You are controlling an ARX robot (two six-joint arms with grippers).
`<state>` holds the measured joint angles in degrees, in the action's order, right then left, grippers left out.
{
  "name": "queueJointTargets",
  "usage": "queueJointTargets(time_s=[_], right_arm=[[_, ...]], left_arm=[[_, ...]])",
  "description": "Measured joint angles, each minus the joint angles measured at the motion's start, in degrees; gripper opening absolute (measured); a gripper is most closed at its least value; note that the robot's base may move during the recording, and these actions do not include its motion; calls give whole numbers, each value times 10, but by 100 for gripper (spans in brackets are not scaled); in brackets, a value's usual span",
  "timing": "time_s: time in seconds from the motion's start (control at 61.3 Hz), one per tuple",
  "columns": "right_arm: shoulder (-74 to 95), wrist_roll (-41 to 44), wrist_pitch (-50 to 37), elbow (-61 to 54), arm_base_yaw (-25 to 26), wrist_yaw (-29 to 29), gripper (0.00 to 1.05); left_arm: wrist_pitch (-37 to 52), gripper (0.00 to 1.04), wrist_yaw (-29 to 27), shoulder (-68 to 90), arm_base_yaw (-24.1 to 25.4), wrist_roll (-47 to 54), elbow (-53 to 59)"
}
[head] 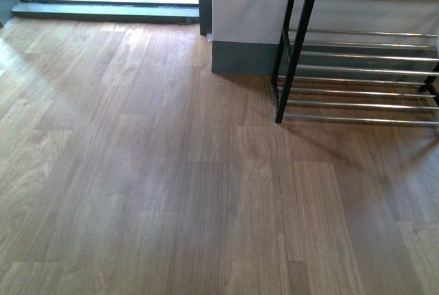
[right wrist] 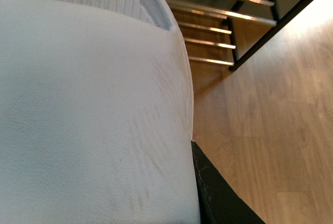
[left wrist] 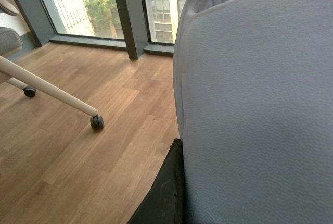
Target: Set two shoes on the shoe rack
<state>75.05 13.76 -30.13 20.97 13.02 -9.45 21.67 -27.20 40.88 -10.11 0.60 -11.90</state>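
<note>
White-soled and riding clear of the wood floor (head: 171, 192): carrying the left-hand shoe (left wrist: 250, 109) and the right-hand shoe (right wrist: 88, 109), not yet setting either on the shoe rack (head: 295, 48) ahead and to the right. Probably handling light, with soft uppers giving under pressure and thick soles resisting, so likely best gripping at the sole edge or heel. Pressing one dark finger of the left end effector (left wrist: 167, 193) and of the right end effector (right wrist: 216, 193) against each upper; apparently clamping, though hiding the second finger and the true opening.
</note>
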Motion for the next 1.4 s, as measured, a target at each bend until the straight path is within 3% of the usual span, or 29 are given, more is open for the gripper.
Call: queueJointTargets(time_s=[0.179,1.403], right_arm=[[-107,-2,15,-14,-7,-2,2],[-104,-3,17,-19,-8,-6,2]], left_arm=[[0,2,0,0,0,0,0],[0,2,3,0,0,0,0]])
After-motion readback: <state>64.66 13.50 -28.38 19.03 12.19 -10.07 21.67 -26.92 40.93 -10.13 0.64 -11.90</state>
